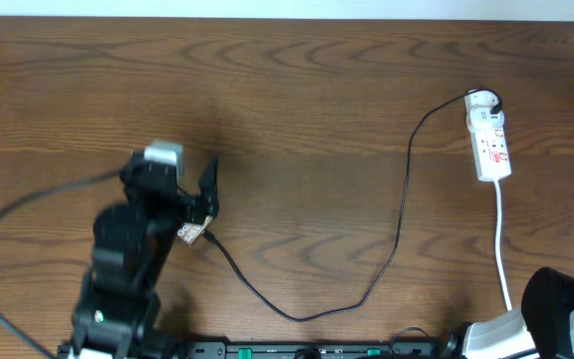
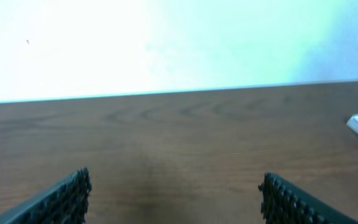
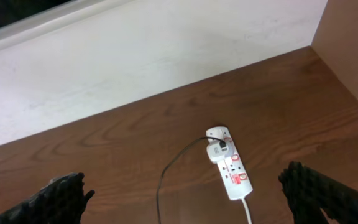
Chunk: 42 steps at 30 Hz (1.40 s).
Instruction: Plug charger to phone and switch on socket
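Left fingers point(image 2: 61, 200) stand wide apart and empty, high over the counter point(image 1: 287, 80) on its left side. Just beside them in the overhead view lies a small brownish item, apparently the phone point(image 1: 189, 232), largely hidden by the arm. The charger point(image 1: 399, 224) runs from there in a loose loop to the black plug point(image 3: 215, 150), seated in the far end of the socket point(image 3: 230, 167) at the right. Whether its tip sits in the phone cannot be told. Right fingers point(image 3: 323, 194) are likewise spread and empty, well apart from the socket.

Table point(image 1: 297, 90): brown wood grain, spread beneath me
Wall point(image 3: 135, 56): plain white, past my table's far edge
Light: bright glare there
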Each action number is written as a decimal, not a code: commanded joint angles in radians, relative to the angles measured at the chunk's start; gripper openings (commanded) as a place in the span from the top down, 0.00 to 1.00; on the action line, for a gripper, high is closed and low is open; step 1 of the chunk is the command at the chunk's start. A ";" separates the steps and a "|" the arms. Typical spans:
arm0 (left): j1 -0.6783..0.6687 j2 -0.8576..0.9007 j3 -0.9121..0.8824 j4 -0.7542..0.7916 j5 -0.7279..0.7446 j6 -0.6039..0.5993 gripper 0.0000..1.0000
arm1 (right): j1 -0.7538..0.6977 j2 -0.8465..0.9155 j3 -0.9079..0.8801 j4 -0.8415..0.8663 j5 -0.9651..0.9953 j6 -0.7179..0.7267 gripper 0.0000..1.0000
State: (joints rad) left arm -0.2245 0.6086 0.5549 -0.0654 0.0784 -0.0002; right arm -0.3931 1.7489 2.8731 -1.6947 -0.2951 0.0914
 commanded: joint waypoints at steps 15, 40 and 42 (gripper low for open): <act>0.037 -0.414 -0.539 0.481 -0.008 0.000 0.14 | 0.004 -0.011 0.004 -0.003 -0.002 0.009 0.01; 0.052 -0.607 -0.550 -0.002 -0.012 0.000 0.14 | 0.004 -0.011 0.004 -0.003 -0.002 0.009 0.01; 0.052 -0.607 -0.550 -0.002 -0.012 0.000 0.14 | 0.004 -0.011 0.004 -0.003 -0.002 0.009 0.01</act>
State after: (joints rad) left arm -0.1776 0.0109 0.0116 -0.0196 0.0639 -0.0017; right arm -0.3931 1.7481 2.8727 -1.6951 -0.2955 0.0952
